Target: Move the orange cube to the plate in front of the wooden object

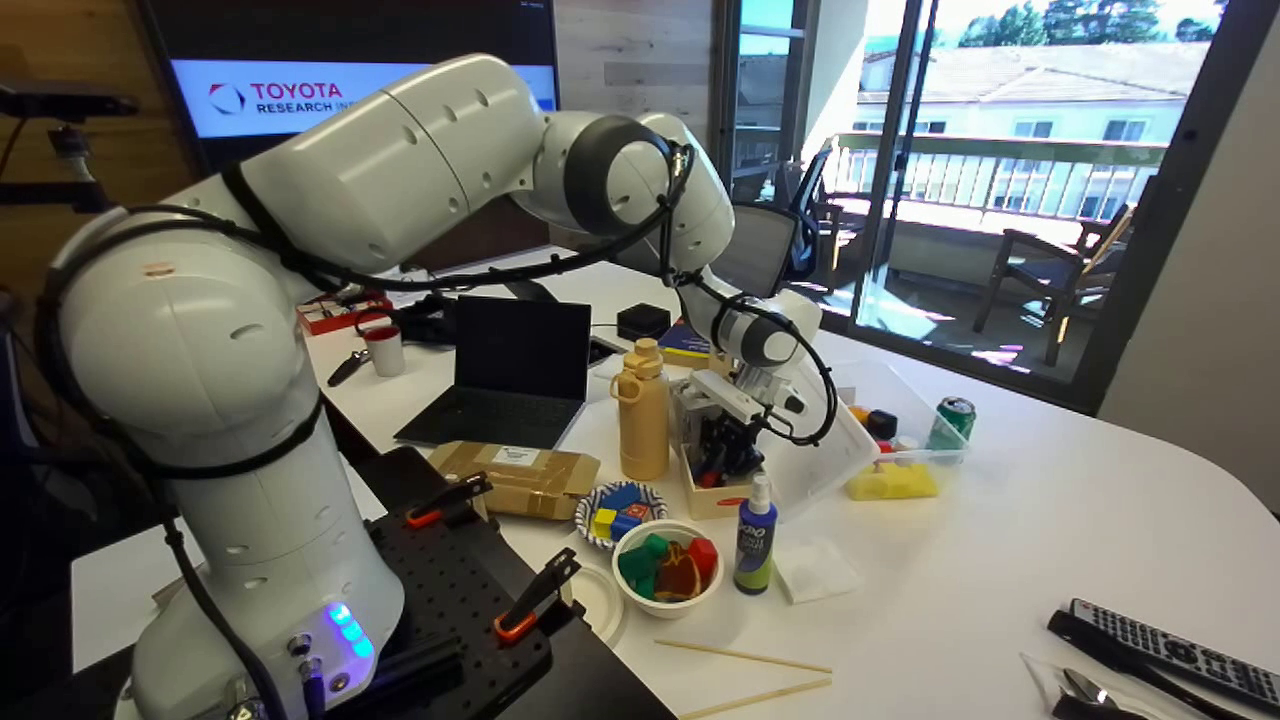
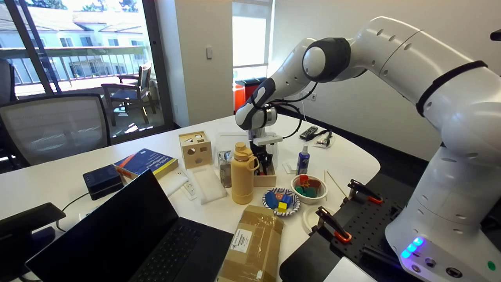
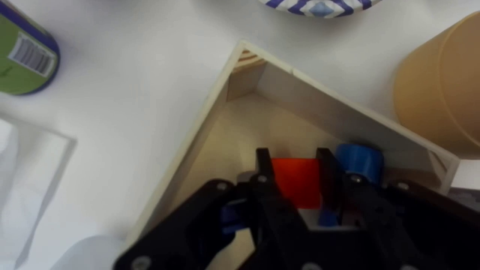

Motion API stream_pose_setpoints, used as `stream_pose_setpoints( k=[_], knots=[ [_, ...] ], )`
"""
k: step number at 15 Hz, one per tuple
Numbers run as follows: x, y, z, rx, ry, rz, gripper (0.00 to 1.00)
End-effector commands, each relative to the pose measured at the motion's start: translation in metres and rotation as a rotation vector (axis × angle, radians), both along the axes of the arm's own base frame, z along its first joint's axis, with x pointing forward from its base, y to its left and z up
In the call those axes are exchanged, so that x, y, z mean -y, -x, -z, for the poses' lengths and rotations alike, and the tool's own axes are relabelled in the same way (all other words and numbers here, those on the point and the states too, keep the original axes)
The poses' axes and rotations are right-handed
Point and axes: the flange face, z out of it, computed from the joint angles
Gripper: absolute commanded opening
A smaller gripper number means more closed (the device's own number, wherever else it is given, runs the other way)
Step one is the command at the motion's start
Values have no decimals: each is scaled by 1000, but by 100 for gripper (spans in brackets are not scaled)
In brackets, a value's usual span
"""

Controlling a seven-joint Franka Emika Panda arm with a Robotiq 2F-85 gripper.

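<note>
In the wrist view my gripper [image 3: 294,159] is down in an open-topped wooden box [image 3: 315,105], and my fingers [image 3: 264,162] press against two opposite sides of the orange cube [image 3: 300,183], nearly red in this light. I judge it clasped, so the grasp is the step in hand; whether its underside rests on the box floor I cannot tell. A blue cylinder [image 3: 362,161] sits just beside one finger, so the next move calls for a straight lift, clear of it and of the walls. Beyond a corner shows the rim of a blue-and-white patterned dish [image 3: 321,8]. In an exterior view I reach down between a tall tan flask [image 1: 645,420] and an Expo spray bottle [image 1: 756,545], and I should rise above both before swinging. The patterned dish, holding blocks [image 1: 604,523], lies on my side of the box; just beside it is a white bowl [image 1: 652,603], and near that a white plate [image 1: 601,604], partly covered. In an exterior view a wooden shape-sorter box [image 2: 197,151], which I take for the wooden object, stands farther off than the flask. Which plate counts as in front of it I cannot settle; I lean to the patterned dish, where the cube would want a low, gentle release among the blocks.
</note>
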Motion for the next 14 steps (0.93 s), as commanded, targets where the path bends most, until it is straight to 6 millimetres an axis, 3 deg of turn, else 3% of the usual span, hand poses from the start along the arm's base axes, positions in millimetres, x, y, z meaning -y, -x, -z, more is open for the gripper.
stream_pose_setpoints(
  k=[1, 7, 10, 14],
  knots=[
    [-1, -8, -46, 5, 4, 21, 8],
    [-10, 2, -106, -19, -7, 108, 8],
    [-24, 26, -115, -40, -15, 175, 8],
    [-37, 72, -114, -95, 7, 335, 8]
  ],
)
